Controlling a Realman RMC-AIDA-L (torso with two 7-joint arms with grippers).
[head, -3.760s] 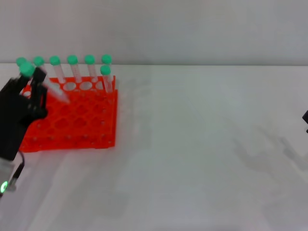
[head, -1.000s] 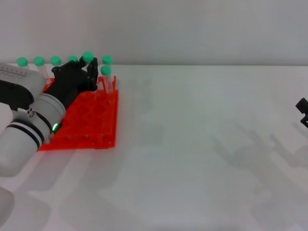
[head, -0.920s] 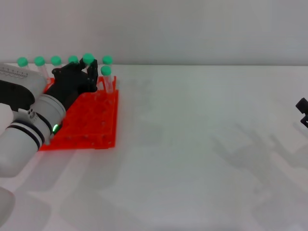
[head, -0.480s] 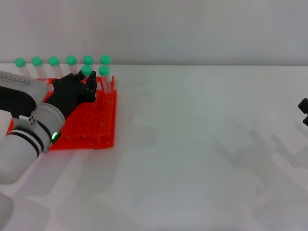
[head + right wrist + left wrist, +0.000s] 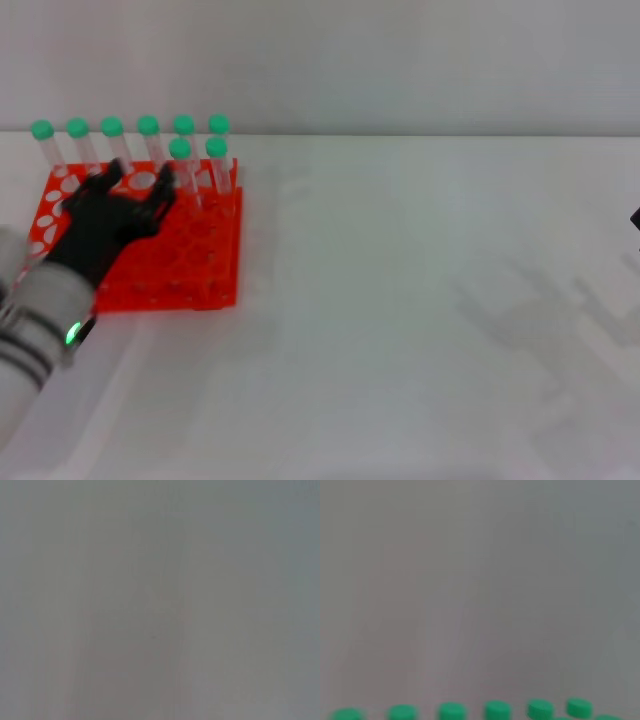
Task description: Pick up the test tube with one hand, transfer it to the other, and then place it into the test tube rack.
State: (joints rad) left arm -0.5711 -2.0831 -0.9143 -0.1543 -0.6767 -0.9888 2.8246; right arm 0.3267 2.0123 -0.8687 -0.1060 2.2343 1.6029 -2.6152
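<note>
the tube stood in the rack; it looked light, stiff and slick, best pinched below its cap. the left gripper hung spread, empty.

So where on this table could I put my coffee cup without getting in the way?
The white table is bare from the test tube rack rightwards to the right gripper at the edge. It is crowded at the far left: the rack, its green-capped tubes, and the left gripper over the rack.
</note>
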